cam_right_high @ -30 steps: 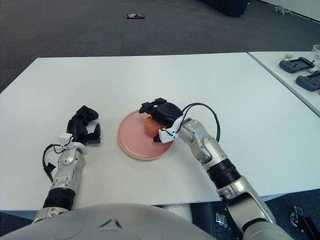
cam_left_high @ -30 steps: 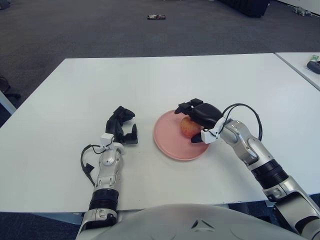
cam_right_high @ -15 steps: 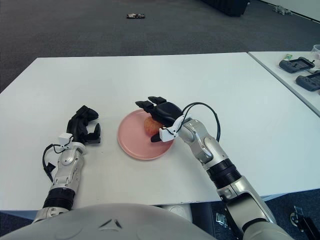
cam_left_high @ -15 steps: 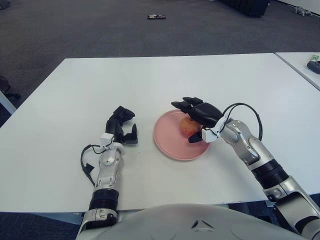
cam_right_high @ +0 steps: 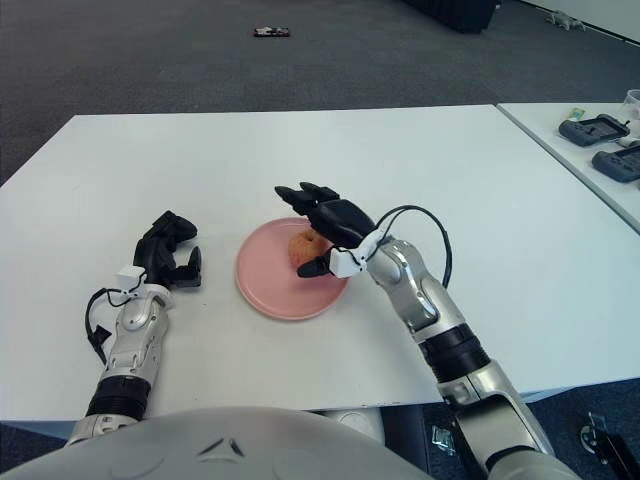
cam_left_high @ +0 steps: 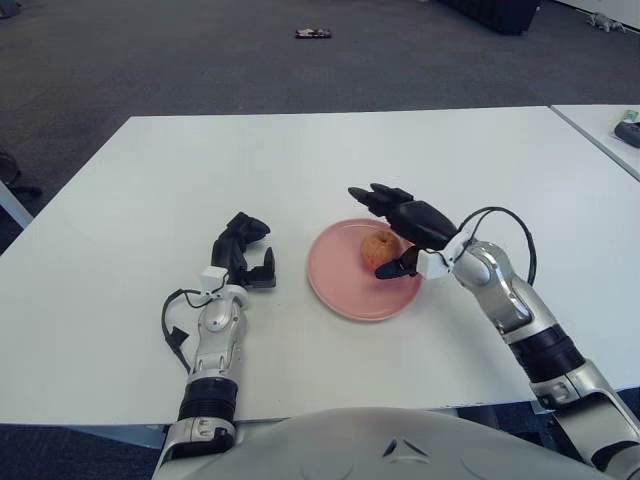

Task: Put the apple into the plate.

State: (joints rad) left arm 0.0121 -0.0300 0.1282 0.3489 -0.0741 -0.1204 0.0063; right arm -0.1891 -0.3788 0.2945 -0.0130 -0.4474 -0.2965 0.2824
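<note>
A reddish-yellow apple (cam_left_high: 378, 247) sits on the pink plate (cam_left_high: 340, 290) near the middle of the white table. My right hand (cam_left_high: 392, 232) hovers just above and to the right of the apple, fingers spread and apart from it, holding nothing. My left hand (cam_left_high: 243, 255) rests on the table to the left of the plate, fingers curled and empty.
The white table (cam_left_high: 300, 160) stretches wide around the plate. A second table with dark devices (cam_right_high: 600, 145) stands at the far right. A small dark object (cam_left_high: 312, 34) lies on the grey carpet beyond.
My right hand has opened off the apple and lifted straight up. The apple stays on the plate. The left hand has not moved.
</note>
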